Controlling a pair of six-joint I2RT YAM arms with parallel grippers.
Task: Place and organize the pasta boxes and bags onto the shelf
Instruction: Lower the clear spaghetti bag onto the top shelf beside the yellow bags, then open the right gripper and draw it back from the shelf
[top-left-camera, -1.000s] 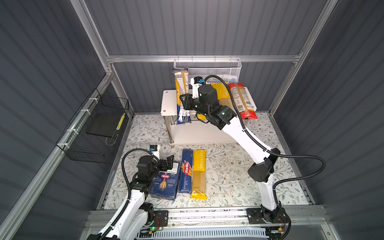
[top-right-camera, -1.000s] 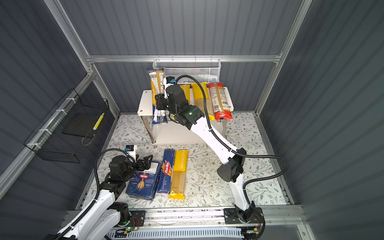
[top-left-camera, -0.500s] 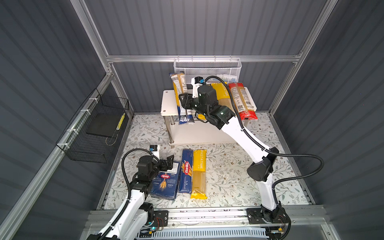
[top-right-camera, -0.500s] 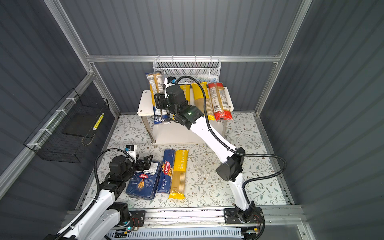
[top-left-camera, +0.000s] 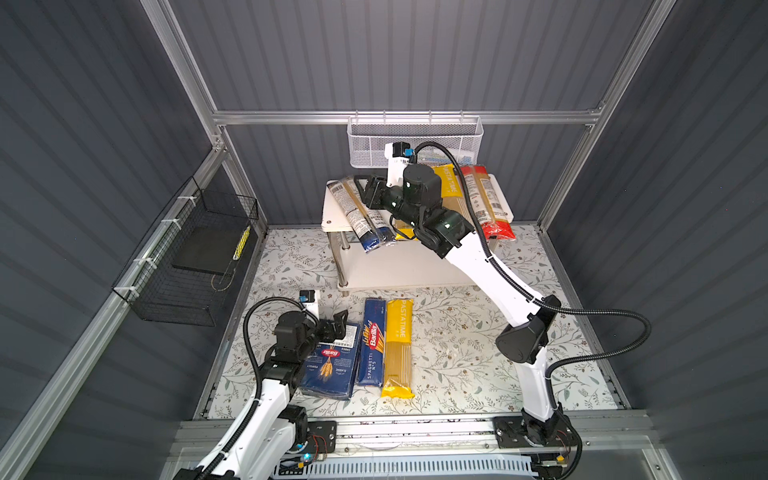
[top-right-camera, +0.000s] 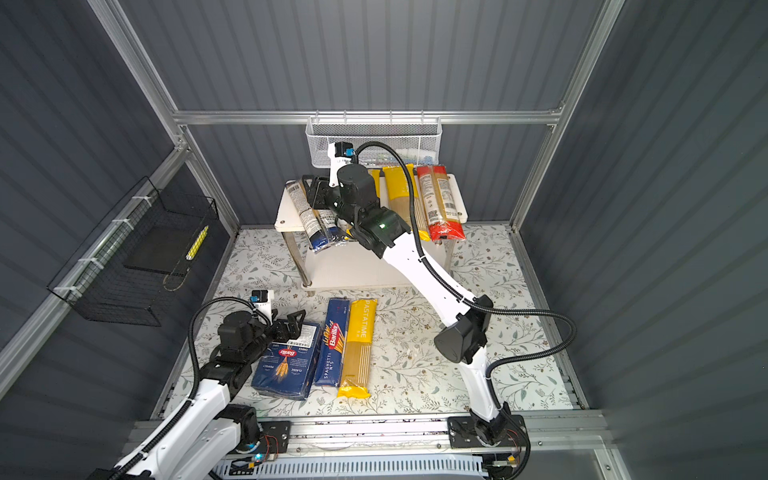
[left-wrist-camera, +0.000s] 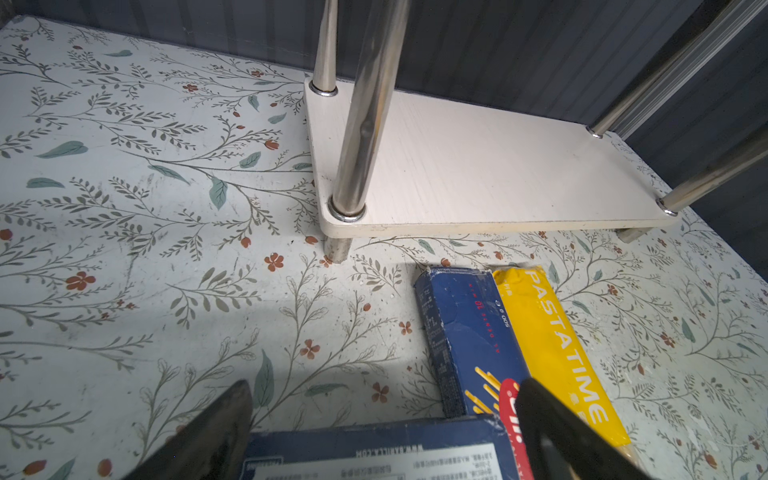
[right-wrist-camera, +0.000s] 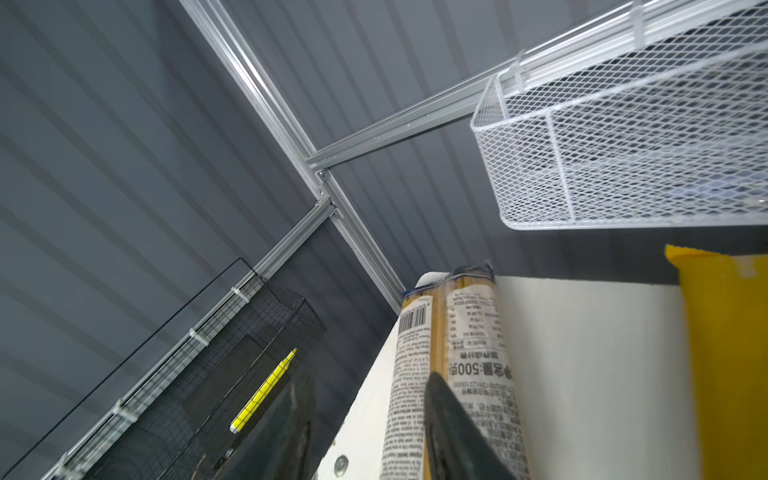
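Observation:
The shelf (top-left-camera: 332, 210) stands at the back. On its top board lie a navy-ended bag (top-left-camera: 361, 216) (right-wrist-camera: 473, 332), slanted with its dark end over the front edge, yellow bags (top-left-camera: 451, 187) and a red-ended bag (top-left-camera: 486, 203). My right gripper (top-left-camera: 365, 191) (right-wrist-camera: 374, 419) is open just above the navy-ended bag, one finger over its label. On the floor lie a wide Barilla box (top-left-camera: 332, 365), a narrow one (top-left-camera: 372, 343) (left-wrist-camera: 469, 332) and a yellow bag (top-left-camera: 399, 345) (left-wrist-camera: 557, 340), side by side. My left gripper (top-left-camera: 338, 322) (left-wrist-camera: 382, 415) is open over the wide box's far end.
A white mesh basket (top-left-camera: 415, 141) hangs on the back wall just above the shelf. A black wire basket (top-left-camera: 191, 257) on the left wall holds a yellow pen (top-left-camera: 242, 242). The shelf's lower board (left-wrist-camera: 478, 166) is bare between chrome posts (left-wrist-camera: 365, 104).
The navy-ended bag has tipped leftward from near upright to lying slanted on the top board, and my right gripper has opened off it. The left arm has not moved.

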